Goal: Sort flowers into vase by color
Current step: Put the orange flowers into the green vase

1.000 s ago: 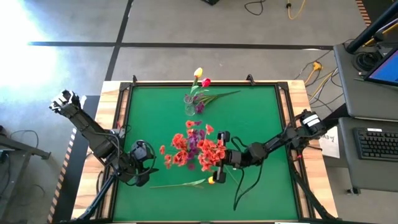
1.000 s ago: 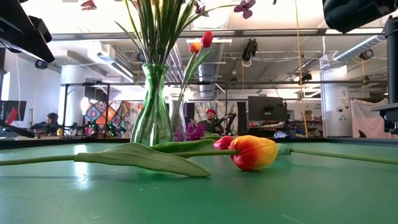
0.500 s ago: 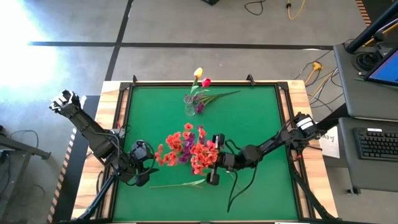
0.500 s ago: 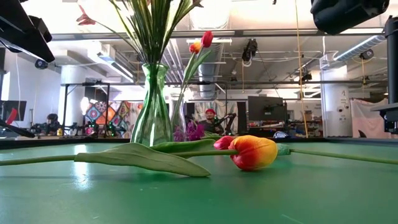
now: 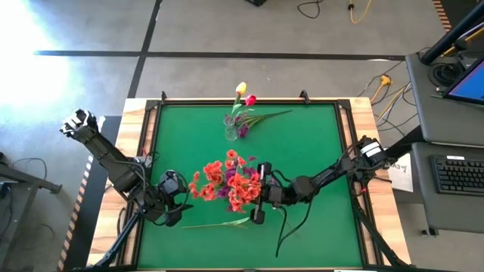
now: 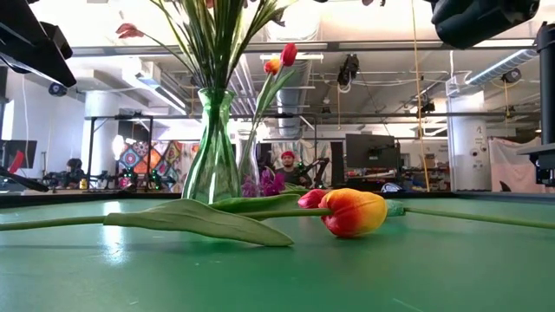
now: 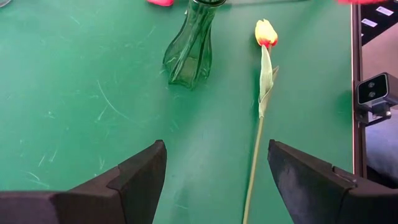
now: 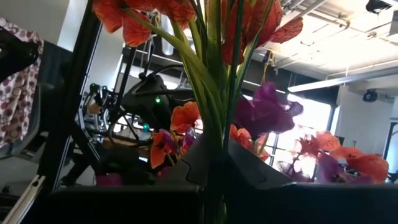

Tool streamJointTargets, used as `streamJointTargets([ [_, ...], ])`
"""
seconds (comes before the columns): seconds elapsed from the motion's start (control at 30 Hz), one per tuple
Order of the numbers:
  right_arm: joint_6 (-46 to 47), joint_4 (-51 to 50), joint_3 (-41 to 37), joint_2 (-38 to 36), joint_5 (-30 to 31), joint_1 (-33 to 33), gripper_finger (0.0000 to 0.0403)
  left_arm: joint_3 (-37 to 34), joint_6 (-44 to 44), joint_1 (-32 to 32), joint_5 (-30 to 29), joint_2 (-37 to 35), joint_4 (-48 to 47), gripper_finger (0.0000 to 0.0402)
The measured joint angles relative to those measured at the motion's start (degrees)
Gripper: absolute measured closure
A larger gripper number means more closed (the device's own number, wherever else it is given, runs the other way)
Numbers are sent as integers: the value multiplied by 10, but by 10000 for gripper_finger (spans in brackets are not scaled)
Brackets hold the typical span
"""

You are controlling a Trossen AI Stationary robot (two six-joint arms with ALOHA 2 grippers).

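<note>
A bunch of orange-red and purple sprays [image 5: 227,181] stands in a green glass vase [image 7: 189,46], its stems fanning up from the vase mouth [image 6: 212,94]. My right gripper [image 5: 253,193] is shut on these stems, just right of the blooms. The small clear vase [image 5: 231,127] stands near the far edge with a yellow tulip [image 5: 240,88] and a pink-red tulip [image 5: 250,100] in it. A purple spray [image 5: 242,130] lies at its foot. A yellow-red tulip [image 6: 351,212] lies flat near the near edge. My left gripper [image 7: 217,180] hovers open at the near left. My right gripper pinches the bunch's green stems [image 8: 214,140] between its two fingers, coming level from the table's right with the fingers across the stems. The hold is higher than the low view reaches. The stems stand roughly upright, with the blooms above the fingers.
The low camera [image 7: 373,93] sits on the near edge, close to the lying tulip's stem [image 7: 256,143]. Black rails frame the green mat [image 5: 318,151], which is bare on its far-right and far-left corners. A desk with a keyboard [image 5: 457,174] stands right of the table.
My right gripper has moved toward the table's left and slightly toward the near edge, staying shut on the stems. The blooms have swung left with it while the stems have stayed at the green vase's mouth.
</note>
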Motion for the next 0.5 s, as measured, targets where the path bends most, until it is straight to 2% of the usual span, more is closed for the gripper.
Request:
streamJointTargets([
  [0.5, 18, -35, -1, 0, 16, -10, 385, 0, 0, 0, 0, 0, 0, 134],
])
